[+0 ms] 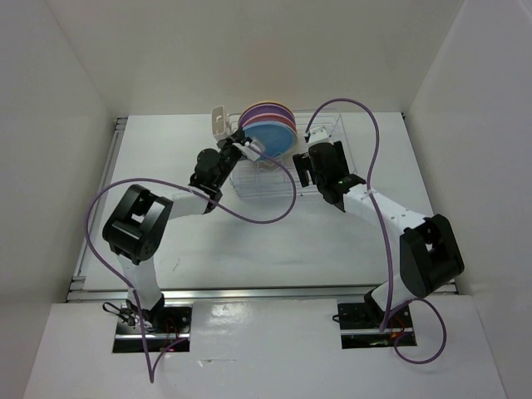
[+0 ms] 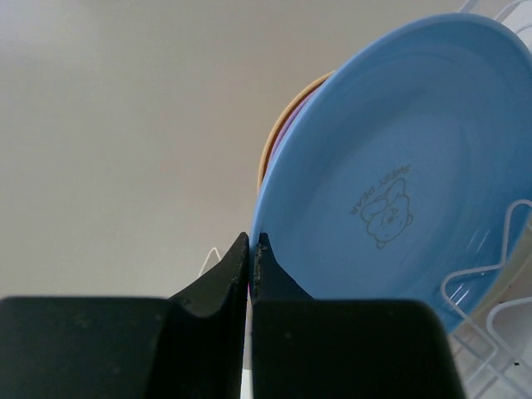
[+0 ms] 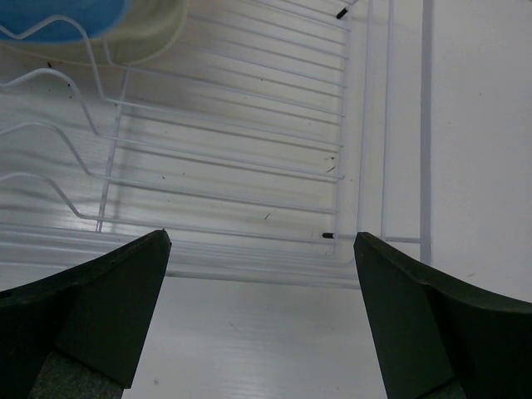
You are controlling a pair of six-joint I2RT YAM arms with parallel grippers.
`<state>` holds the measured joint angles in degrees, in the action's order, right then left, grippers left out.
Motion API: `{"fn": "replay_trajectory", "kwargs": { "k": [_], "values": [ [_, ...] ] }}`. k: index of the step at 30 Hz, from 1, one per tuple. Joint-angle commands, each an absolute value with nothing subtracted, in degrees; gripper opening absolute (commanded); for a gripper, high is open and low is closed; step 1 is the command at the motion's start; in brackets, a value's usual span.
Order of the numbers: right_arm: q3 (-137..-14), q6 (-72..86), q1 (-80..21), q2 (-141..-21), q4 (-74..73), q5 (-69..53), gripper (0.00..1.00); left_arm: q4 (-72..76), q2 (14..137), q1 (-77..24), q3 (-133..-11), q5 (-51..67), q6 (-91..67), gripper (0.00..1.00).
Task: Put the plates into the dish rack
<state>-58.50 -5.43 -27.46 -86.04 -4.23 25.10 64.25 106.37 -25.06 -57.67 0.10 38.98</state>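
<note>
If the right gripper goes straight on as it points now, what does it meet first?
Probably the rack, at its wire floor near its closest edge. Nothing shows between it and the right gripper; depth unclear.

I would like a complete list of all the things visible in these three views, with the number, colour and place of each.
plates: five; sky blue, pink, purple, orange, cream; standing on edge together in the rack's left part.
dish rack: one; white wire; far middle of the table, right part holding no plate.
cutlery cup: one; white; at the rack's left end.
table: one; white; under everything.
cables: two; purple; looping along each arm.
left gripper: one; black; shut, tips at the rim of the sky blue plate.
right gripper: one; black; open, above the rack's right end.
</note>
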Motion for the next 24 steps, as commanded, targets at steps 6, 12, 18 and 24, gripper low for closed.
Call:
{"fn": "replay_trajectory", "kwargs": {
  "k": [6,12,18,24],
  "values": [
    [-58.45,-5.54,-27.16,-87.10,-2.81,25.84,1.00,67.15,109.95,-26.02,-63.28,-1.67,38.94,0.00],
    [-58.45,-5.54,-27.16,-87.62,-2.29,25.84,1.00,64.25,111.88,-27.77,-63.81,-2.29,37.88,0.55],
    [-57.92,-5.54,-27.16,-87.63,-2.29,25.84,1.00,60.29,111.36,-27.77,-63.81,-3.60,36.83,0.95],
    [-57.92,-5.54,-27.16,-88.24,-1.76,25.84,1.00,57.14,106.62,-27.77,-62.76,-4.66,34.99,1.00]
  ]
}}
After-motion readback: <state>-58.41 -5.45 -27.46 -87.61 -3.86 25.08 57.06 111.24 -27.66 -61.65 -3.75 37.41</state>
